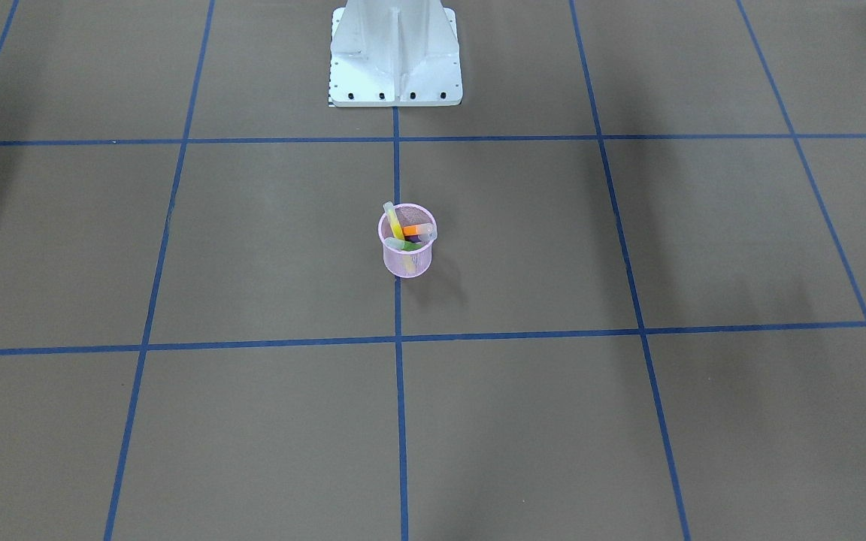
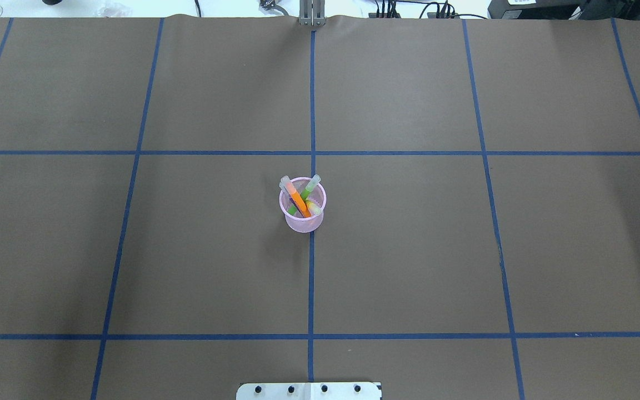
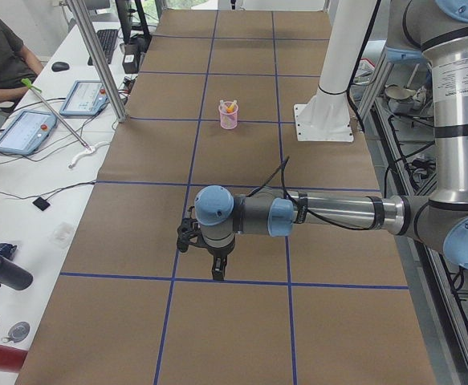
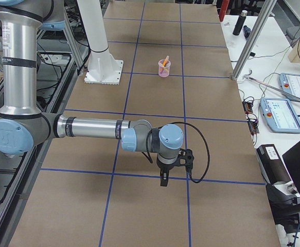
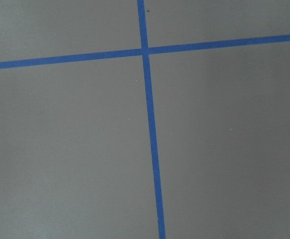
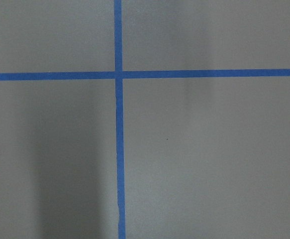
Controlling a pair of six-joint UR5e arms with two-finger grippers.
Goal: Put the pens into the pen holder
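Observation:
The light-pink mesh pen holder stands upright at the middle of the table, also in the overhead view. Inside it stand the yellow pen, the orange pen, the green pen and a dark purple pen, leaning with caps above the rim. No pen lies on the table. My left gripper shows only in the exterior left view, far from the holder, pointing down; I cannot tell if it is open. My right gripper shows only in the exterior right view, likewise.
The brown table carries a blue tape grid. The white post stands behind the holder. Side benches hold tablets, bottles and cables. A person sits at the far left bench. Both wrist views show only table and tape.

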